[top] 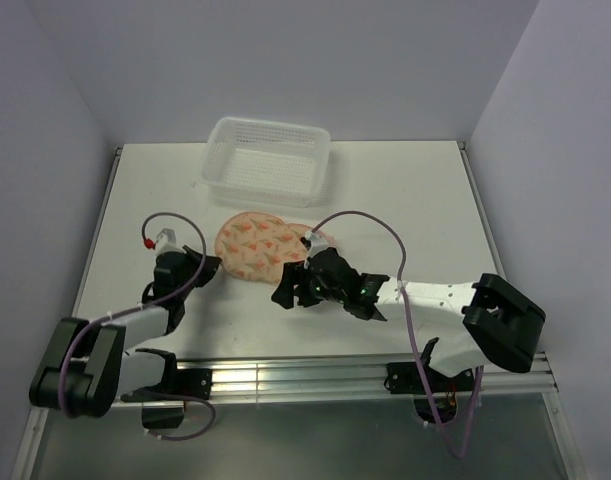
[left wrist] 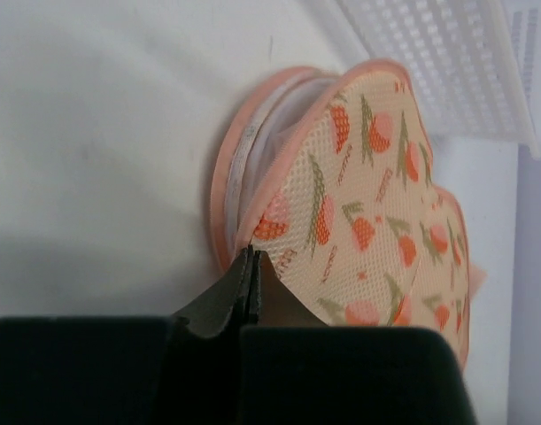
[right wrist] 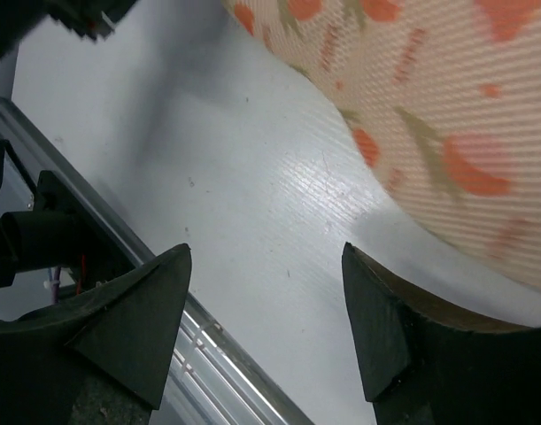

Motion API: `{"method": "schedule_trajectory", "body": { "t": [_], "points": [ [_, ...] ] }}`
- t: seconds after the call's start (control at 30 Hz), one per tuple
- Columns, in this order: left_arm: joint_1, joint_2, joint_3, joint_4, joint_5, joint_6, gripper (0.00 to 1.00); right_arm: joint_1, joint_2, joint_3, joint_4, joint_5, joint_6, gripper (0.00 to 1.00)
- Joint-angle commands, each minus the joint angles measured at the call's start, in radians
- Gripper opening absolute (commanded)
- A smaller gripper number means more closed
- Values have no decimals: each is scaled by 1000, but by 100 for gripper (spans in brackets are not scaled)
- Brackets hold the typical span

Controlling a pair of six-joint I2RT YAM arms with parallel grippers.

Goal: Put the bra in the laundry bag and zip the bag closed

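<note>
Laundry bag (left wrist: 376, 204) — left jaws closed at edge.

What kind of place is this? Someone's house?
Probably a robot test booth, not a house: plain walls box in a white table, and the left arm and right arm are bolted to a metal rail.

Left arm (top: 135, 321): your white link shells sit between bulky black joint housings.
Right arm (top: 437, 299): the same white-and-black build, with small dark screw dots speckling the white shell.
Left cable (top: 172, 214): thin and purple, looping off the wrist.
Right cable (top: 357, 213): purple too, in a longer arc.
Red cap (top: 147, 242): a small red tip beside a pale connector.
Green light (top: 362, 291): a tiny glow on black housing.
Left claw (left wrist: 251, 258): matte black, with thin tapering fingers.
Right claw (right wrist: 263, 266): black, with wedge-shaped fingers.
</note>
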Motion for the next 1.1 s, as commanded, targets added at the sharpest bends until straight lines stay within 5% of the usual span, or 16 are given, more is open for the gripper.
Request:
{"method": "schedule_trajectory", "body": {
  "t": [0.0,0.1,0.2,0.23,0.33,0.5,0.67,0.87,1.07],
  "points": [
    [-132,-135,-108,-48,-96,-187,0,13,-56,-1,-23,35,-4,77],
    [-335,-261,-202,-51,-228,-381,1,19,-124,-58,-60,34,-5,80],
    [-504,-380,-214,-147,-361,-455,36,20,-194,-142,-51,63,28,82],
    [-542,-414,-205,-233,-386,-450,55,20,-207,-162,-42,67,41,82],
    [-555,-551,-157,-423,-461,-396,71,22,-233,-219,19,54,95,82],
    [-535,-591,-98,-490,-526,-251,71,37,-228,-241,99,43,137,82],
    [-484,-392,-44,-337,-414,-55,74,40,-204,-225,112,71,143,81],
    [-426,-148,-47,-114,-314,-36,75,42,-181,-208,142,72,160,81],
    [-427,-57,-107,74,-294,-160,64,42,-159,-221,197,116,207,81]
  ]
}}
